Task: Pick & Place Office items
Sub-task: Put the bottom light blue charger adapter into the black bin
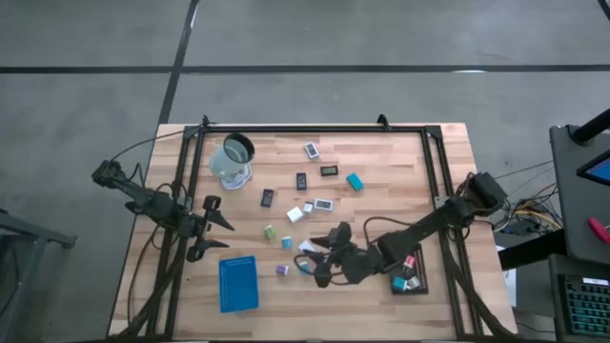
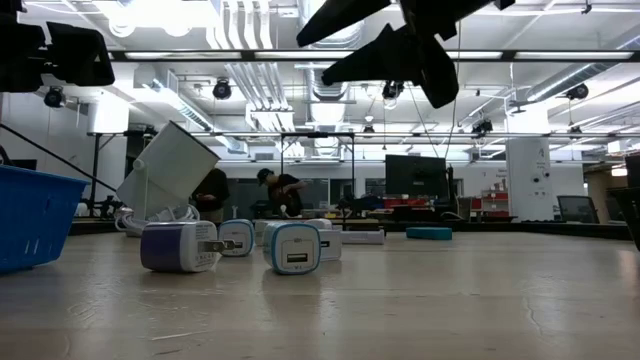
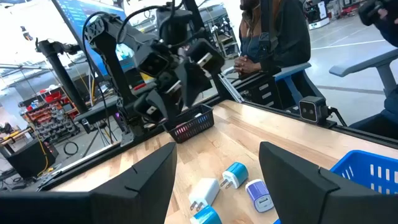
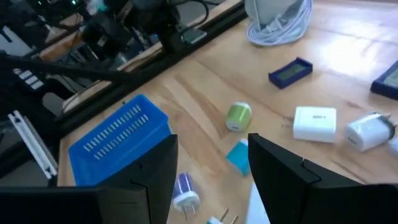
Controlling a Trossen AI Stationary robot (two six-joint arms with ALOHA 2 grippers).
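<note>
The office items lie scattered on the wooden table: a green piece (image 4: 237,116), a teal piece (image 4: 238,155), a purple piece (image 4: 185,190), a white block (image 4: 314,123), a white plug (image 4: 370,132) and a flat dark rectangle (image 4: 290,71). My right gripper (image 1: 313,259) hangs open above the table near its front middle, slanting toward the left edge; the teal and purple pieces lie ahead of its fingers, untouched. In the low view it (image 2: 400,40) is high above two chargers (image 2: 293,247). My left gripper (image 1: 224,232) waits open at the table's left side, level, holding nothing.
A blue tray (image 1: 238,284) sits near the front left. At the front right, a black tray (image 1: 410,278) holds a few pieces. A clear cup (image 1: 233,162) with a white cable stands at the far left. A person (image 3: 273,37) stands beyond the table.
</note>
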